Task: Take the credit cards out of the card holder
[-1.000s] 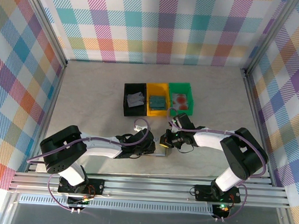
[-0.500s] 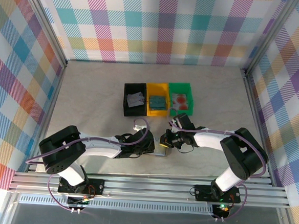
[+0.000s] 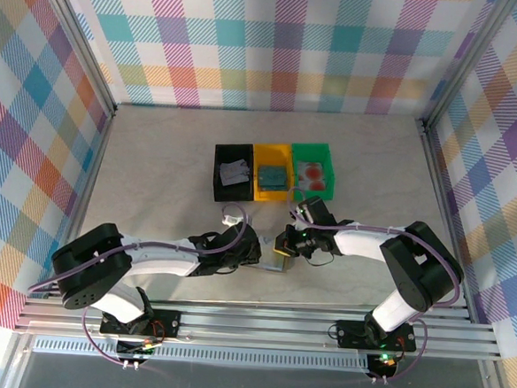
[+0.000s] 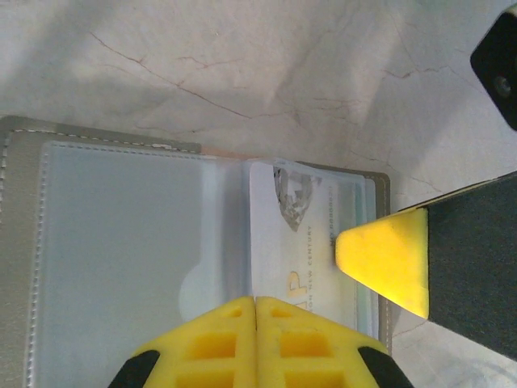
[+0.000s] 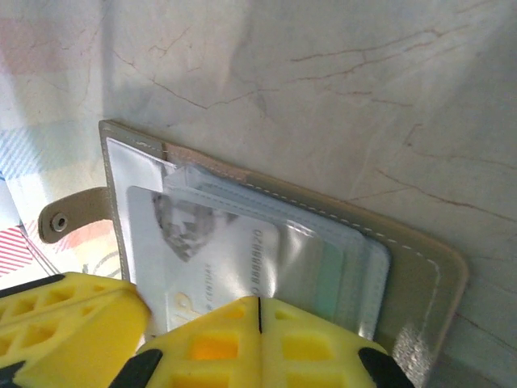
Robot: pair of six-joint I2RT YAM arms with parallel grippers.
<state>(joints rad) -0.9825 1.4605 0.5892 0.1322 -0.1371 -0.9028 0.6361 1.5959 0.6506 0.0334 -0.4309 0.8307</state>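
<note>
Trays beyond card holder, left end effector, right end effector pressed together over card

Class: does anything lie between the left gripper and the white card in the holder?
Yes: clear pocket film covers the white card in front of the left gripper; the right gripper's yellow tip sits over its right edge.

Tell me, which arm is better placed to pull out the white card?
Probably left: the left gripper, shut, sits at the exposed edge of the white card, while the right gripper presses on the card holder.
</note>
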